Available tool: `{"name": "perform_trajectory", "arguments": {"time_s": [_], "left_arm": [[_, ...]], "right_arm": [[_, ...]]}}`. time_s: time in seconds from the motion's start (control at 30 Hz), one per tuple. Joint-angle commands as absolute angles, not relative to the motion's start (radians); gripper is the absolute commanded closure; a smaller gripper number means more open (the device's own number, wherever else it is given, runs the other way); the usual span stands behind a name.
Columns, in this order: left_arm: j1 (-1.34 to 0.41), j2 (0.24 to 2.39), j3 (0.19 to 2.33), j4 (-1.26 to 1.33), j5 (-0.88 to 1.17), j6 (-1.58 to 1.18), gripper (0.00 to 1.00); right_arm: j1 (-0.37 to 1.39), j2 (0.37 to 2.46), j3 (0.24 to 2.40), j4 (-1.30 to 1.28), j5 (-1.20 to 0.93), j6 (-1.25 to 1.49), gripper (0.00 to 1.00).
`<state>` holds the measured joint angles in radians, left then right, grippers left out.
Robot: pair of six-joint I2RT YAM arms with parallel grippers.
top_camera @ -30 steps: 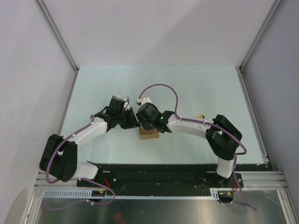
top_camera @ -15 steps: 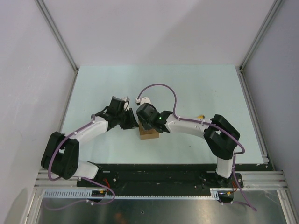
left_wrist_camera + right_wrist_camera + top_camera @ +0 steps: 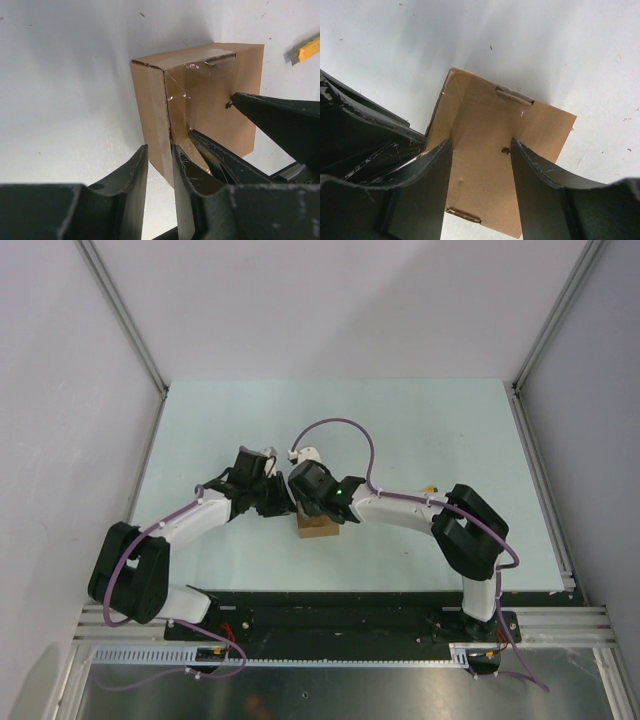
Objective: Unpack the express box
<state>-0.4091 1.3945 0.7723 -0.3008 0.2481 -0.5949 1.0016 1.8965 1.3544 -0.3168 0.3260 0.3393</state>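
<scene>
The express box [image 3: 320, 530] is a small brown cardboard cube with clear tape, standing on the table between both wrists. In the left wrist view my left gripper [image 3: 160, 150] is part open at the near left wall of the box [image 3: 210, 85], one finger on either side of it. In the right wrist view my right gripper [image 3: 481, 150] is open, its fingers spread just above the box's top face [image 3: 485, 120]. In the top view the left gripper [image 3: 283, 502] and right gripper [image 3: 303, 505] meet over the box's far left corner.
A slim yellow-and-black utility knife [image 3: 430, 487] lies on the table to the right of the box, and its yellow tip shows in the left wrist view [image 3: 306, 50]. The pale green tabletop [image 3: 420, 420] has metal frame posts at its far corners.
The right wrist has shifted a little to the left over the box. The left arm and the box have stayed where they were.
</scene>
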Motion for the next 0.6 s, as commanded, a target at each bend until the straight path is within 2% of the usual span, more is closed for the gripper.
{"name": "perform_trajectory", "arguments": {"time_s": [0.0, 0.27, 0.57], "left_arm": [[-0.402, 1.402, 0.81, -0.295, 0.258, -0.603, 0.69], [-0.402, 1.41, 0.821, -0.293, 0.249, -0.598, 0.68], [-0.379, 1.388, 0.779, -0.334, 0.137, -0.601, 0.77]], "right_arm": [[1.003, 2.022, 1.31, -0.416, 0.318, 0.354, 0.44], [1.006, 2.052, 1.31, -0.426, 0.313, 0.362, 0.43], [1.005, 2.063, 1.31, -0.436, 0.318, 0.37, 0.46]]}}
